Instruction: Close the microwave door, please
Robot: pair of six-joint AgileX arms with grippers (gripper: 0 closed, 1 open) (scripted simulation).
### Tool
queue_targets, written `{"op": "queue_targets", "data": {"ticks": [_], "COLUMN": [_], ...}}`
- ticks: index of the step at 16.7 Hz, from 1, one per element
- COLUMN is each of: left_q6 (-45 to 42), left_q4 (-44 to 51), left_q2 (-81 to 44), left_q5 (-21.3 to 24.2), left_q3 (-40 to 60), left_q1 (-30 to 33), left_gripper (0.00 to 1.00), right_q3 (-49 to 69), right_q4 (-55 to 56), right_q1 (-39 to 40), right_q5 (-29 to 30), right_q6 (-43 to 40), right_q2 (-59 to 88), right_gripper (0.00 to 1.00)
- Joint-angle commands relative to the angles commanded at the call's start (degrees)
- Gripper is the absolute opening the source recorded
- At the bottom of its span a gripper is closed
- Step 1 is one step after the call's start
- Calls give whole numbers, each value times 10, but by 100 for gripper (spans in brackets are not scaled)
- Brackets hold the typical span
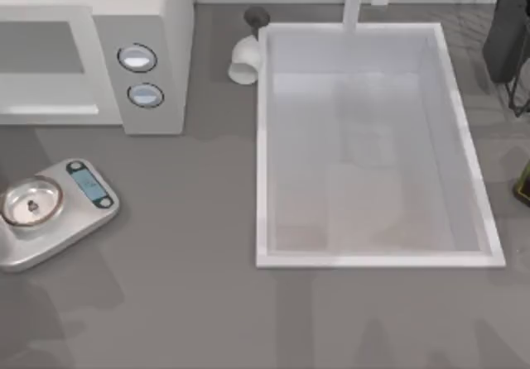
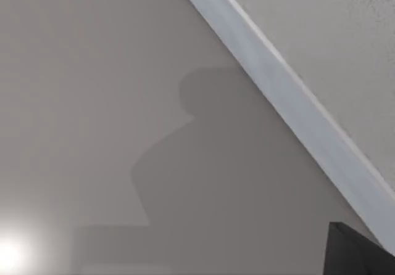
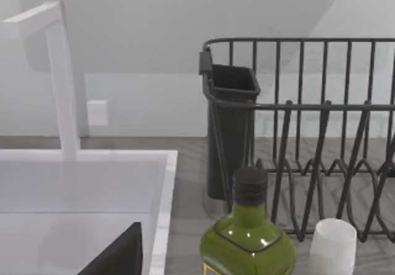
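The white microwave [image 1: 161,21] stands at the table's back left. Its two round knobs [image 1: 137,58] sit on the side panel. The microwave's open cavity, white-framed and grey inside, lies to the left of that panel, its door swung out beyond the top view's left edge. In the left wrist view a dark corner of my left gripper [image 2: 364,253] shows over a smooth grey surface bordered by a white strip [image 2: 296,102]. A dark part of my right gripper [image 3: 117,256] shows over the sink corner in the right wrist view.
A silver kitchen scale [image 1: 50,212] sits in front of the microwave. A large white sink [image 1: 262,137] with a faucet [image 1: 356,1] takes up the middle. A white cup [image 1: 244,61] lies beside it. At the right stand a dark dish rack [image 3: 308,133] and a green bottle [image 3: 247,238].
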State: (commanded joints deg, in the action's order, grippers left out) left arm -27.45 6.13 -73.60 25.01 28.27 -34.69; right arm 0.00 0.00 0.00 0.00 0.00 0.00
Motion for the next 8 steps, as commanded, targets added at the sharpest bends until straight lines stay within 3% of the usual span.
{"op": "queue_targets", "data": {"ticks": [8], "left_q6": [22], "left_q4": [-10], "left_q2": [20], "left_q5": [-42], "left_q3": [0], "left_q1": [28], "left_gripper": [0], "right_q3": [0], "right_q4": [0], "right_q1": [0], "right_q5": [0], "right_q6": [0], "right_q2": [0], "right_gripper": [100]}}
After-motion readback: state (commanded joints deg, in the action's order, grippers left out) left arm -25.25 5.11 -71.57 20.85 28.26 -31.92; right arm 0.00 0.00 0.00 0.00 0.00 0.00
